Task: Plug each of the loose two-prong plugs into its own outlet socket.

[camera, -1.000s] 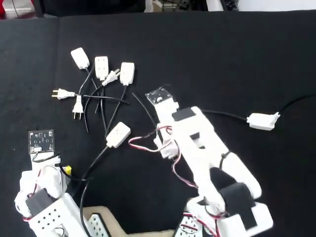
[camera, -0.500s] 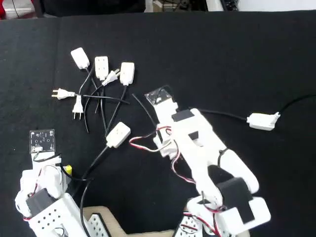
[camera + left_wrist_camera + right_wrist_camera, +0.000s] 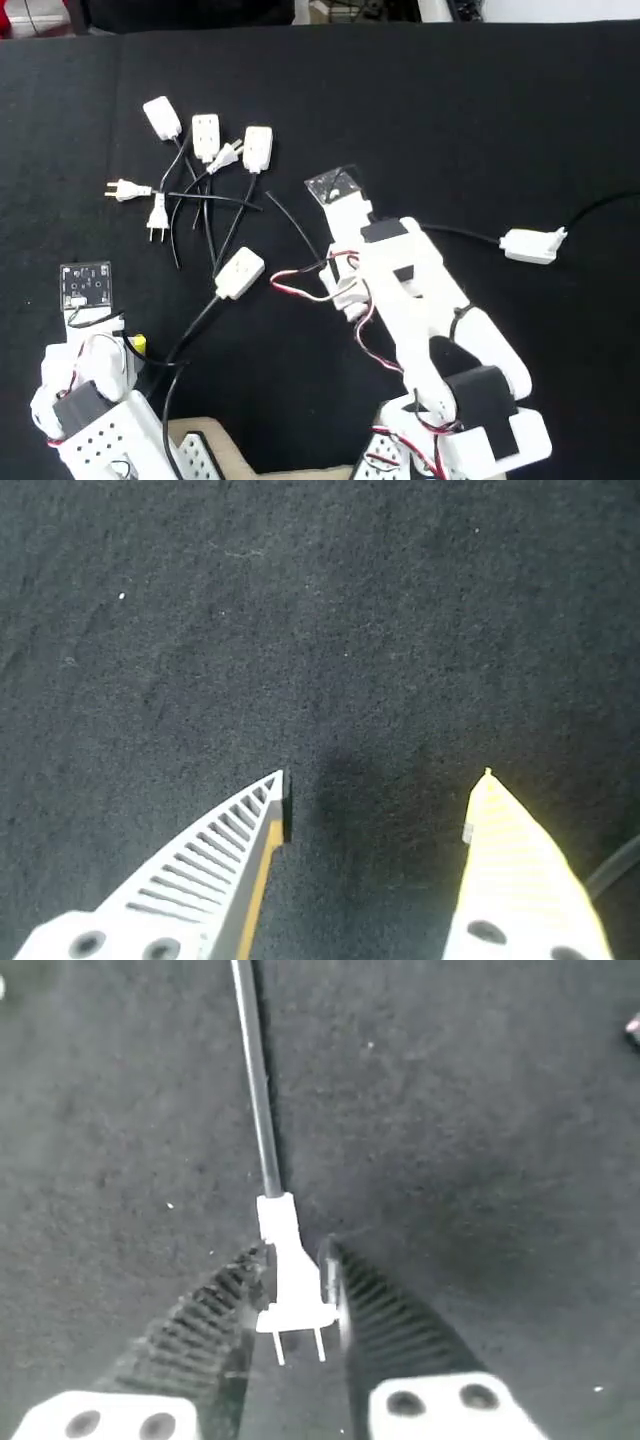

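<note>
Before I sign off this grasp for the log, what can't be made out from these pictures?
- High view: the right arm covers the right hand and the plug it grips.
- High view: too small to tell whether the loose plug is seated in the socket beside it.
- High view: the far socket has a cable leaving the right edge; its end is cut off.
- Right wrist view: the gripped plug's cord runs out of frame.

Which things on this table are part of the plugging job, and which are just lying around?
Job: two-prong plug in the right gripper; three loose plugs; outlet sockets beyond them; lone socket near the right arm.
Lying about: tan board at the near edge.
</note>
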Controlling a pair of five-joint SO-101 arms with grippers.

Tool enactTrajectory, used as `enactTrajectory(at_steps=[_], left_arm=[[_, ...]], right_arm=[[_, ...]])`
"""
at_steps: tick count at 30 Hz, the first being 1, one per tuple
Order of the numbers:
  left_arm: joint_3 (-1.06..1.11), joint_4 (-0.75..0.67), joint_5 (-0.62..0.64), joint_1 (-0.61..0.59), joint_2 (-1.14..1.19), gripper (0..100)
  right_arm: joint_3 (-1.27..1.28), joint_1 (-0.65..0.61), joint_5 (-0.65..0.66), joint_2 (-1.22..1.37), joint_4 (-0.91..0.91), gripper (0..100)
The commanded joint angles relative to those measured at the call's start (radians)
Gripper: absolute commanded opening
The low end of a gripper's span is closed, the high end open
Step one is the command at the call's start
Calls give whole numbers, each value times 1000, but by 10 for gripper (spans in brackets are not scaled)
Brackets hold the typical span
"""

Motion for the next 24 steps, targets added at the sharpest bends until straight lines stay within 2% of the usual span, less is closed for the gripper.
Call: enactTrajectory(at_steps=[1, 17, 21, 24], left_arm=[[-7, -15, 3, 15, -2, 288], [-7, -15, 3, 13, -2, 288], [-7, -15, 3, 13, -2, 288], [-7, -15, 3, 13, -2, 288]], right_arm=[[-13, 11, 49, -27, 49, 74], [-7, 6, 63, -24, 89, 76], [-7, -49, 61, 19, 109, 77], [-22, -68, 55, 74, 109, 129]])
